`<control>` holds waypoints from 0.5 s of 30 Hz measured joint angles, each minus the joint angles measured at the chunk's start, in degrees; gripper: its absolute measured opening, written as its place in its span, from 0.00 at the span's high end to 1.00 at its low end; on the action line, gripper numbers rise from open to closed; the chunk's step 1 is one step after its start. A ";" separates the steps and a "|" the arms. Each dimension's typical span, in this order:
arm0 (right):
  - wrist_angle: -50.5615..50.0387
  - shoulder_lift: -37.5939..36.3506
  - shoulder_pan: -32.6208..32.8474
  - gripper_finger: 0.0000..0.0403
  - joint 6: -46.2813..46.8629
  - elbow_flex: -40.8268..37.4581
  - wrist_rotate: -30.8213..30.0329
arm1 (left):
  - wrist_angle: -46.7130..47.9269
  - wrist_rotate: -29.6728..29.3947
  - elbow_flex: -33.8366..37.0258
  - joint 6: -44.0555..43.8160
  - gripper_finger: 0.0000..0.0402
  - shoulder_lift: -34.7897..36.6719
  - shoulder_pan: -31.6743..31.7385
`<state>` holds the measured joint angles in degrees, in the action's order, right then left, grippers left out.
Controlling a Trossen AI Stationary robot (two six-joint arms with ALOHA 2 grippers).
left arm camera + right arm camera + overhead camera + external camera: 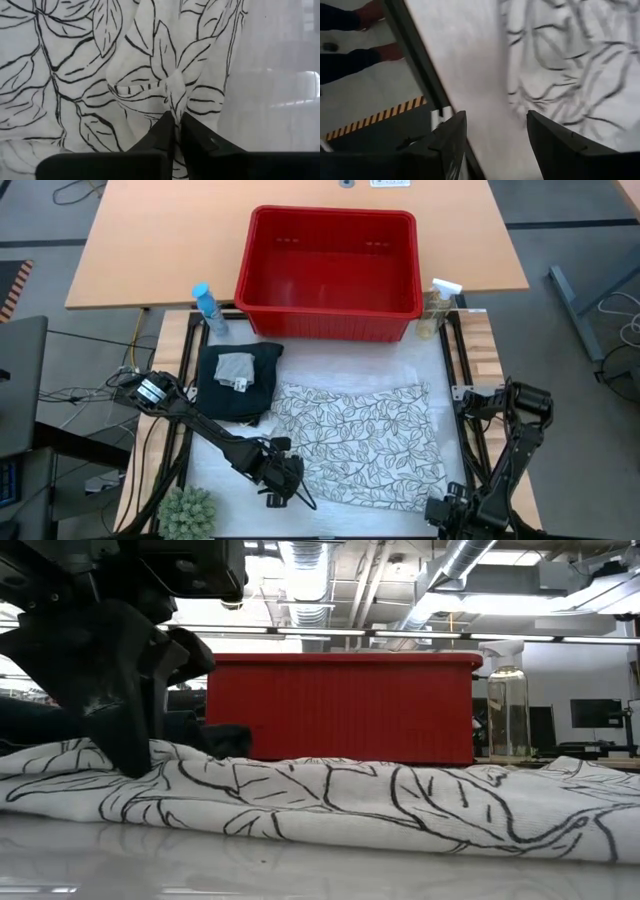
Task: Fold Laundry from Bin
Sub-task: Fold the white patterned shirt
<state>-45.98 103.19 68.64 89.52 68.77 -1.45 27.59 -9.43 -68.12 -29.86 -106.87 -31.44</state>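
Left gripper (176, 120): pinched shut on a raised fold of the leaf-print cloth (365, 445), at its near left edge.
Right gripper (496, 131): stood part open, empty, low at the table's near right corner, just off the cloth's edge.
Leaf-print cloth: lay spread flat mid-table, white with grey leaves.
Dark trousers (238, 380): folded, left of the cloth, a small grey cloth (235, 367) on top.
Bin (330, 272): red, at the far edge, beyond the cloth.
Spray bottles: blue (208, 308) left of the bin, clear (437, 305) right.
Low view only: gripper fingers (120, 720) pressed down into the cloth.
Right wrist view only: a person's feet (372, 12) on the floor beside the table.
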 joint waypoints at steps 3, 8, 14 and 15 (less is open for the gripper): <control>2.06 0.38 0.07 0.43 0.00 0.00 0.24 | -0.11 0.28 -0.02 0.18 0.91 0.00 0.00; 2.30 0.38 0.07 0.43 0.00 0.00 0.22 | -0.53 0.42 -0.03 -0.28 0.78 0.02 0.02; 2.31 0.38 0.07 0.43 -0.04 0.00 0.20 | 0.12 0.02 -0.52 -0.30 0.71 0.07 0.02; 2.30 0.38 0.07 0.43 -0.04 0.00 0.22 | 0.19 0.16 -0.52 -0.34 0.72 0.07 0.02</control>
<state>-43.68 103.57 68.71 89.47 68.77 -1.23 27.79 -9.27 -68.64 -30.20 -106.80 -31.42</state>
